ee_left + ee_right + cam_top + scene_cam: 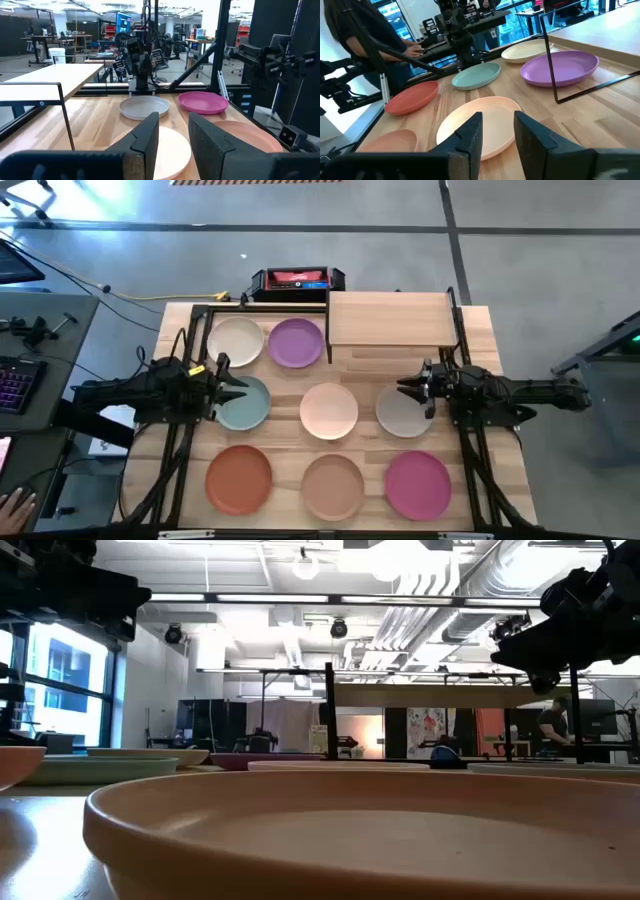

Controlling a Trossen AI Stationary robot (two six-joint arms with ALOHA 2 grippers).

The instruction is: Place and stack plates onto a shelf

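Left gripper (240, 388) open, empty, mid-left over teal plate (243, 404); right gripper (406, 389) open, empty, mid-right over grey plate (402, 412).

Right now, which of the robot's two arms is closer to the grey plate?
The right. Its gripper hovers over the grey plate's edge, while the left gripper sits across the table above the pale teal plate.

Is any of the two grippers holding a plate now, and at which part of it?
Nothing is held. The left gripper hangs open above the teal plate, and the right gripper hangs open above the grey plate.
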